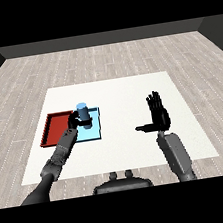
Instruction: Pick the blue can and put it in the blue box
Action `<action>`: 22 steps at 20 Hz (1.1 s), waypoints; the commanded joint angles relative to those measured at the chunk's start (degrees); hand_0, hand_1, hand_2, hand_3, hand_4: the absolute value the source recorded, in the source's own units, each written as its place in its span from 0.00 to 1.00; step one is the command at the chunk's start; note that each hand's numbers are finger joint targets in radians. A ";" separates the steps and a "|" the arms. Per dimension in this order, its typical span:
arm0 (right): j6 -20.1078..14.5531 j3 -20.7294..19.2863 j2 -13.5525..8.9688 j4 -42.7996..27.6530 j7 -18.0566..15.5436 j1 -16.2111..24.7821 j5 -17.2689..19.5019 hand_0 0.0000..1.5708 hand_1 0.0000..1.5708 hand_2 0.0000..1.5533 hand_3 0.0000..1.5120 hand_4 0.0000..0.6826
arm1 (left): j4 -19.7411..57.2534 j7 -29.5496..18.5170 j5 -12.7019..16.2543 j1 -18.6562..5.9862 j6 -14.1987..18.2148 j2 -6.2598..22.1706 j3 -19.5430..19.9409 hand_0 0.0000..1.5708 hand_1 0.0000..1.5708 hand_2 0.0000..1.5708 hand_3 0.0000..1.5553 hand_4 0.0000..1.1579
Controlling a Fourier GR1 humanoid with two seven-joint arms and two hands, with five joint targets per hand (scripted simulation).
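A blue can [83, 111] stands upright over the light blue tray [95, 131], near its middle. My left hand [75, 121] is curled round the can from the left. I cannot tell whether the can rests on the tray floor or hangs just above it. The red tray [53, 130] lies directly left of the blue one and holds nothing I can see. My right hand [158, 115] is raised over the right half of the table, fingers straight and thumb pointing left, holding nothing.
The white table [125, 91] stretches wide around both trays. Its front edge runs near my forearms, and a wooden floor [105, 58] lies beyond the far edge.
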 commanded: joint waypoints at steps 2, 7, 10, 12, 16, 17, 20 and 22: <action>0.18 -1.80 -0.38 1.52 0.90 -1.02 -0.83 0.00 0.00 0.00 0.00 0.00 | 9.66 1.02 0.25 -2.23 0.97 -4.26 2.31 1.00 1.00 0.98 0.93 0.83; 5.17 -7.58 -4.76 4.52 0.60 -1.46 -4.99 0.00 0.00 0.00 0.00 0.00 | 11.88 1.19 2.88 -1.92 0.99 -3.83 6.10 0.55 0.55 0.60 0.63 0.70; 3.57 -6.47 -1.73 5.01 -0.41 -2.19 -4.34 0.00 0.00 0.00 0.00 0.00 | 13.80 2.13 2.04 -2.22 -3.17 -2.57 5.91 0.37 0.37 0.38 0.33 0.46; 3.02 -4.48 -0.70 1.27 -0.89 0.45 -3.21 0.00 0.00 0.00 0.00 0.00 | 16.24 8.40 -0.36 -5.77 -0.03 -3.35 3.67 0.00 0.00 0.00 0.00 0.31; 5.32 -3.83 -0.43 2.05 -4.05 2.90 -2.10 0.00 0.00 0.00 0.00 0.00 | 14.92 3.34 -0.93 -1.79 8.27 -5.40 3.72 0.00 0.00 0.00 0.00 0.00; 3.84 -5.62 -3.25 1.37 1.35 -1.35 -2.57 0.00 0.00 0.00 0.00 0.00 | 14.54 5.07 -0.36 -3.91 7.18 -4.30 4.42 0.00 0.00 0.00 0.00 0.00; 5.63 -6.56 -1.63 5.39 -2.95 -1.72 -2.96 0.00 0.00 0.00 0.00 0.00 | 12.55 2.04 0.39 -2.88 11.36 -4.78 5.78 0.00 0.00 0.00 0.00 0.00; 5.34 -4.37 -1.42 1.52 -1.90 1.73 -1.68 0.00 0.00 0.00 0.00 0.00 | 10.70 -2.76 2.10 -0.84 11.43 -4.59 7.89 0.00 0.00 0.00 0.00 0.00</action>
